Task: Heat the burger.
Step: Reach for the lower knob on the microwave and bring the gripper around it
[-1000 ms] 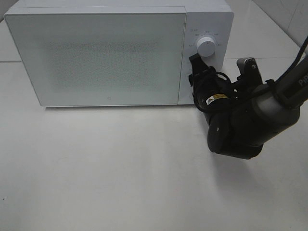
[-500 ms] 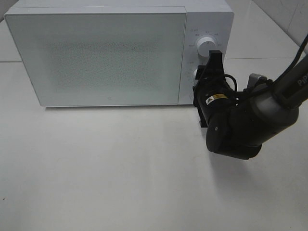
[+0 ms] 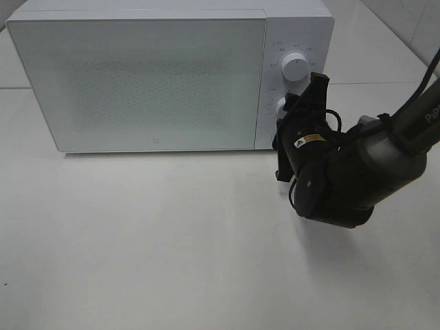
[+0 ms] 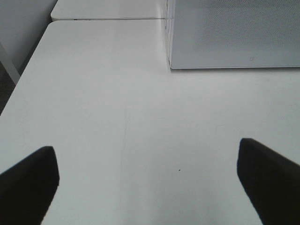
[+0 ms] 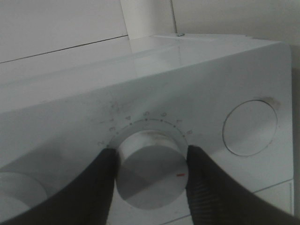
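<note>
White microwave (image 3: 137,75) lower knob (image 5: 150,171) clamped between right jaws.

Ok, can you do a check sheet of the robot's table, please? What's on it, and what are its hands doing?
Surface: white table, smooth.
Job's things: burger not seen; white microwave, door shut.
Clutter: nothing seen.
Hands: right hand closed on the microwave's lower knob; left hand open above the table, holding nothing.
Cables: black cable looped at the right arm's wrist.
Surroundings: pale tiles beyond the table's far right corner.
</note>
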{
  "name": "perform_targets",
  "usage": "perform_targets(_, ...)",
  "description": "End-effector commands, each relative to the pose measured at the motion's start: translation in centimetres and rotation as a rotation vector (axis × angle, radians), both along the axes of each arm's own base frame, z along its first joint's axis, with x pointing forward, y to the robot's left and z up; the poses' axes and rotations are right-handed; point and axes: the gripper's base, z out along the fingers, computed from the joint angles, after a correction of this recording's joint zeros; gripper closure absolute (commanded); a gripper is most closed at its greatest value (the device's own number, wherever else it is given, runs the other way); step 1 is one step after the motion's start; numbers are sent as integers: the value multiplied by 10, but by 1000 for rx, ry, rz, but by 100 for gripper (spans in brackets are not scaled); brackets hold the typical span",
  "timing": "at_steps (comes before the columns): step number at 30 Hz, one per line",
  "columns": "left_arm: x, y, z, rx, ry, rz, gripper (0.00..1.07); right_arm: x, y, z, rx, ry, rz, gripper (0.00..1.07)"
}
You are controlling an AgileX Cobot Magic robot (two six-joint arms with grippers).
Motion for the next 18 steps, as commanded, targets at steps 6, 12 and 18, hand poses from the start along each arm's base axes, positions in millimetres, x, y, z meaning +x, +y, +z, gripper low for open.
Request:
perform_targets(6, -3, -1, 0, -5, -37, 2, 9, 2, -2, 8, -41, -54, -21, 95)
perform_targets(12, -3, -1, 0, -5, -37, 2, 9, 2, 0, 8, -60, -51, 0, 90)
perform_targets(18, -3, -1, 0, -5, -37, 2, 9, 1, 3, 2, -60, 17, 37, 72)
